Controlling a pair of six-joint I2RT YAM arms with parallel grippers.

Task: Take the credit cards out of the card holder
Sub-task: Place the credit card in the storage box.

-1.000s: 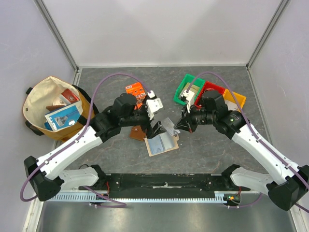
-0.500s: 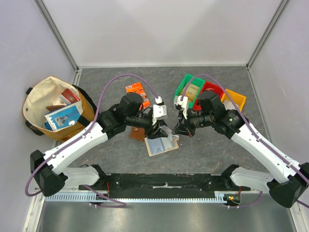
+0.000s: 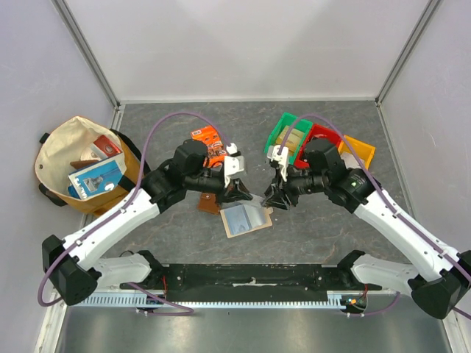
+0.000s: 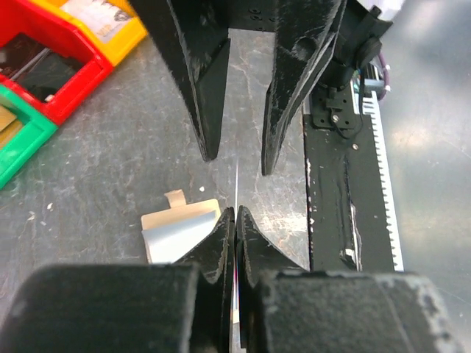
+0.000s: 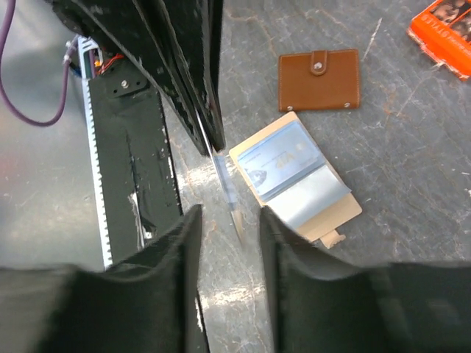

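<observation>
Card holder: the beige card holder (image 5: 294, 180) lies open and flat on the grey table (image 3: 316, 235), with the pale blue lining up. It is between the arm bases and the two grippers.
Left gripper: the left gripper (image 4: 235, 215) has its fingers pressed together on a credit card (image 5: 223, 180), which stands on edge above the table, off the holder.
Right gripper: the right gripper (image 5: 230, 215) faces it with parted fingers, one on each side of the card's free end.
Wrist views only: the card shows there as a thin line. From above it can hardly be made out, and its colour I cannot tell.
Brown wallet: the brown wallet (image 5: 318, 79) is closed, just beyond the holder and apart from it.
Open room: bare table lies to the right of the holder.
Far side: an orange packet (image 3: 208, 143) and coloured bins (image 3: 276, 134).
Left edge: a cream bag (image 3: 55, 158).
</observation>
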